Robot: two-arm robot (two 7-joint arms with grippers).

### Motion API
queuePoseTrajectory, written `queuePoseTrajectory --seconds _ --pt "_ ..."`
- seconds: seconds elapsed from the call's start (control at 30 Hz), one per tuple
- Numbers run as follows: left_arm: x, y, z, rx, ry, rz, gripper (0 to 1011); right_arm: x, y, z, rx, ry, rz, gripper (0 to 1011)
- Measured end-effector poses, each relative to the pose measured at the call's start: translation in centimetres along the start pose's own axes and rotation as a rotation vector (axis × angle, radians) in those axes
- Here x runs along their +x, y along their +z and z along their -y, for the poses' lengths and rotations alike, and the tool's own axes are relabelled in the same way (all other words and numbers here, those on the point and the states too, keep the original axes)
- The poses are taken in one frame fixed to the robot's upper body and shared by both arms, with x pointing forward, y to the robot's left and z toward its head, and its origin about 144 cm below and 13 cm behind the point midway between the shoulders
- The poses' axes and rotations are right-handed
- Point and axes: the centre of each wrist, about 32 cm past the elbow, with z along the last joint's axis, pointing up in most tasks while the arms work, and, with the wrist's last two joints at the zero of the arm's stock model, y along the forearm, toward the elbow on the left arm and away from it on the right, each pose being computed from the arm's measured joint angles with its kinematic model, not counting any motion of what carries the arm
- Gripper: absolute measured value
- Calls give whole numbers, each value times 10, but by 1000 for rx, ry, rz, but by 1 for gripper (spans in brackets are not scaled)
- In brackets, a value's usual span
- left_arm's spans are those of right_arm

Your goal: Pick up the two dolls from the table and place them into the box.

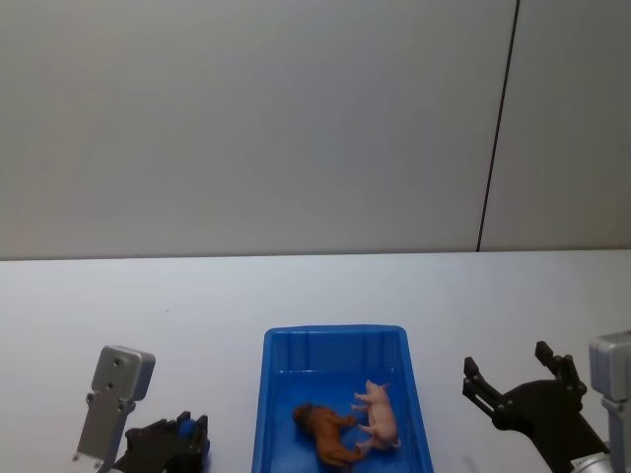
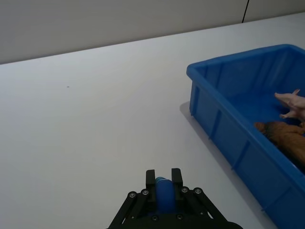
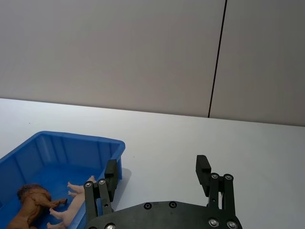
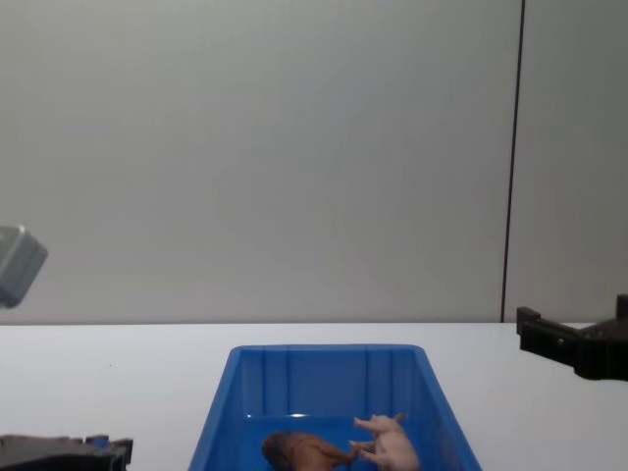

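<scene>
Both dolls lie inside the blue box (image 1: 333, 338), side by side near its front end: the reddish-brown doll (image 1: 325, 435) on the left and the pale pink pig-like doll (image 1: 381, 417) on the right. In the chest view the brown doll (image 4: 299, 452) and pink doll (image 4: 389, 443) rest on the floor of the box (image 4: 329, 351). My left gripper (image 2: 163, 177) hovers low over the table (image 1: 197, 305), left of the box, shut on a small blue ball (image 2: 164, 198). Right of the box, my right gripper (image 3: 157, 171) is open with nothing between its fingers.
The white table (image 2: 95, 119) stretches wide to the left and behind the box. A plain grey wall (image 1: 246, 118) with a dark vertical seam stands behind the table's far edge. The box wall (image 2: 224, 129) is a short way right of my left gripper.
</scene>
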Motion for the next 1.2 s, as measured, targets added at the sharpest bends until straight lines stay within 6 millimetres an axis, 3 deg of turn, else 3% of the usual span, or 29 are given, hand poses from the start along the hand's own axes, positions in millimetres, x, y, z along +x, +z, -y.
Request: queuePoseTrajectory --seconds 0.53,1.2 --pt "-5 26 -5 -158 -53 56 149 0 0 0 0 0 0 1001" --pt "-11 61 -2 -343 -305 142 149 0 0 0 0 0 0 1001"
